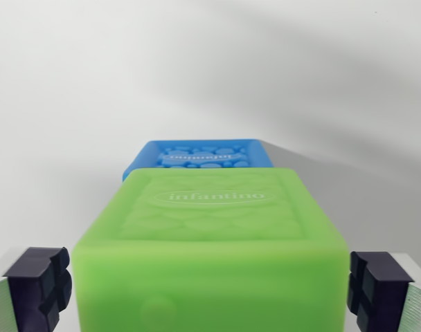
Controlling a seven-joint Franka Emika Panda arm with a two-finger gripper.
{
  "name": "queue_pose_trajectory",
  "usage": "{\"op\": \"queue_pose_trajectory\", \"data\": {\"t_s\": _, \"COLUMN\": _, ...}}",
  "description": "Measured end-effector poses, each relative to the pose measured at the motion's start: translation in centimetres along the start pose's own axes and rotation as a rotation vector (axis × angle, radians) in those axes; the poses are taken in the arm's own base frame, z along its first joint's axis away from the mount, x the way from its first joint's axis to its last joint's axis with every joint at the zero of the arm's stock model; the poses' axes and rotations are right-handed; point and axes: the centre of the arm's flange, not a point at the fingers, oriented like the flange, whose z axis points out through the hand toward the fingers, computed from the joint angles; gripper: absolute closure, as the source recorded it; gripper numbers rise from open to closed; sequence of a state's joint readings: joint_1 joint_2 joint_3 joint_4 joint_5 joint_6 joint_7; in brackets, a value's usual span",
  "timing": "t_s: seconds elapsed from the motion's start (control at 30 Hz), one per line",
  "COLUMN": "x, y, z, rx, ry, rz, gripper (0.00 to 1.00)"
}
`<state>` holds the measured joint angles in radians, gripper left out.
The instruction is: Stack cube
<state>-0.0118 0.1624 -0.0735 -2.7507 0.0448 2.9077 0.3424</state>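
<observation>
Item: green Infantino cube (210,242), sitting between the tool's (210,290) two dark pads (39,285), which are standing spread at either side with slivers of gap showing, so the tool is reading as released rather than clenched. Beyond and touching or nearly touching it, the blue Infantino cube (200,155) is lying on the white table (58,138), its top higher in the wrist view. Risk, as judged: the pads are about to back away, possibly unevenly, so the soft green cube may be tilting or nudging the blue one off line.
</observation>
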Motion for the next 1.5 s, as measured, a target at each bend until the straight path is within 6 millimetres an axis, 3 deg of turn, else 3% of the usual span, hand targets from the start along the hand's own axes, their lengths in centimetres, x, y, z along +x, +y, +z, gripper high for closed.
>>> {"op": "queue_pose_trajectory", "data": {"t_s": 0.37, "x": 0.0, "y": 0.0, "z": -0.2, "rx": 0.001, "ry": 0.000, "rz": 0.001, "gripper": 0.00}}
{"op": "queue_pose_trajectory", "data": {"t_s": 0.77, "x": 0.1, "y": 0.0, "z": -2.5, "rx": 0.003, "ry": 0.002, "rz": -0.001, "gripper": 0.00}}
{"op": "queue_pose_trajectory", "data": {"t_s": 1.5, "x": -0.1, "y": 0.0, "z": -10.2, "rx": 0.006, "ry": 0.004, "rz": -0.002, "gripper": 0.00}}
